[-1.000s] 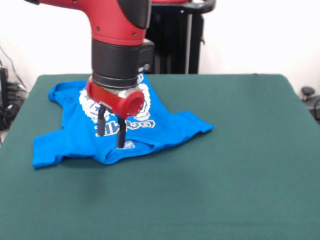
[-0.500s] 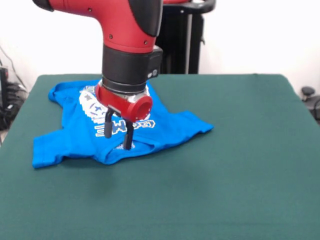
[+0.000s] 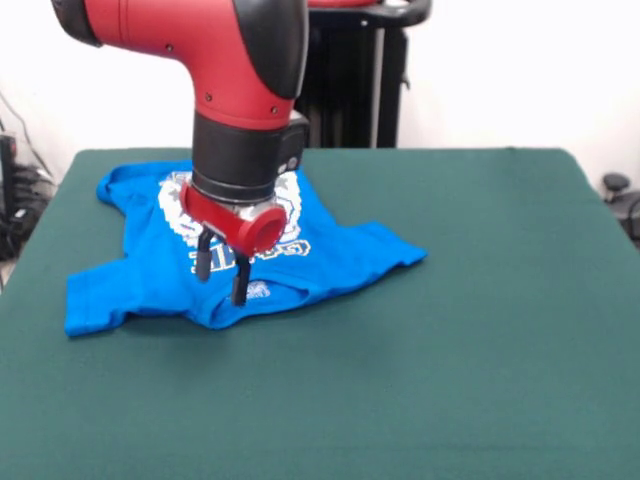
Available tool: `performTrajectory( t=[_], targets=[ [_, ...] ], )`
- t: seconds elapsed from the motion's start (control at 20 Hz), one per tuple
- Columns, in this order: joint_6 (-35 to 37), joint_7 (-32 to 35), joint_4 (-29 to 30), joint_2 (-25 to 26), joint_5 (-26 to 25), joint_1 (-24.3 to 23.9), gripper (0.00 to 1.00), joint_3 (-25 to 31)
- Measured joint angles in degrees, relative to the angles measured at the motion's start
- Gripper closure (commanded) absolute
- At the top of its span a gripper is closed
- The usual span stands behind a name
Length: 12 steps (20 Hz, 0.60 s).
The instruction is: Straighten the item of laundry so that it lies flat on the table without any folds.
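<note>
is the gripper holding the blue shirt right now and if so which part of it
Nothing is held. The gripper is open, its fingers spread over the T-shirt near its front edge with no cloth pinched between them.

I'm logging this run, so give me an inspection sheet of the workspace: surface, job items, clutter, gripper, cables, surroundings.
Surface: green table, mostly bare.
Job's things: blue T-shirt at the picture's left, print up, rumpled, with its neck opening at its near edge.
Clutter: nothing seen.
Grippers: gripper over the shirt's near part, fingers apart, holding nothing; contact with the cloth unclear.
Cables: some beside the table at the left edge.
Surroundings: white wall, black stand behind.
</note>
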Motion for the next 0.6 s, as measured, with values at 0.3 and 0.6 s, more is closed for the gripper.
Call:
performTrajectory(
  t=[0.3,0.6],
  targets=[
    [-1.9,0.0,0.1,2.2,2.0,1.8,0.0,-2.3],
    [-2.2,0.0,0.1,2.5,4.2,3.3,0.0,-2.8]
  ],
)
